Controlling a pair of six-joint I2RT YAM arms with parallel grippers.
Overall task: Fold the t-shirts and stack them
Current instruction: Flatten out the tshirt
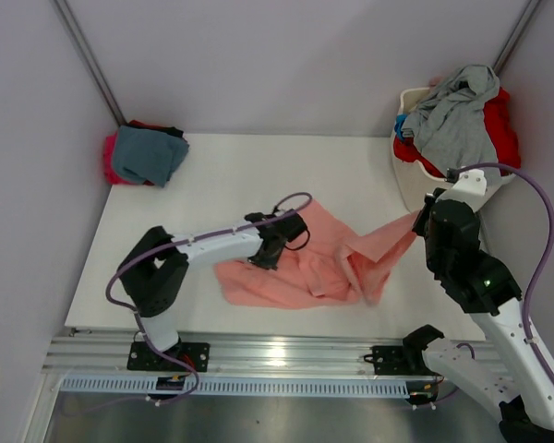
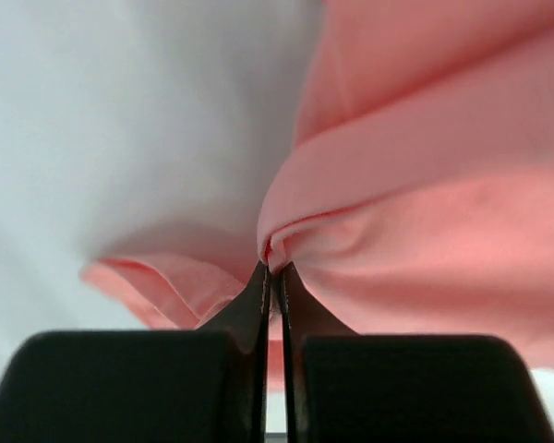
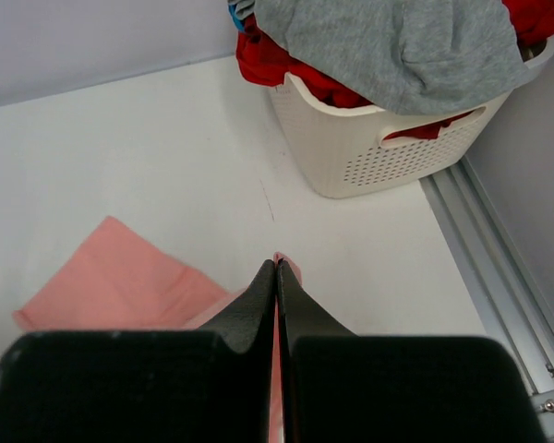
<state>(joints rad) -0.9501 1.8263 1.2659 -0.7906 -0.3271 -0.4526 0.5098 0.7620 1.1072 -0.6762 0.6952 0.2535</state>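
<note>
A salmon-pink t-shirt (image 1: 305, 263) lies crumpled across the middle of the white table (image 1: 231, 185). My left gripper (image 1: 270, 251) is down on its left part, shut on a pinched fold of the pink cloth (image 2: 275, 247). At the right, my right gripper (image 1: 419, 221) is shut on a corner of the same shirt (image 3: 286, 265) and holds it lifted, so the cloth hangs in a stretched flap. Pink cloth (image 3: 120, 281) lies on the table below that gripper. More t-shirts, grey (image 1: 457, 115) and red (image 1: 503, 125), fill the basket.
A white slotted laundry basket (image 1: 411, 180) stands at the back right, close to my right arm. A folded pile with a teal-blue shirt (image 1: 146, 154) on top of magenta and black ones sits in the back left corner. Metal rails (image 1: 258, 355) run along the near edge.
</note>
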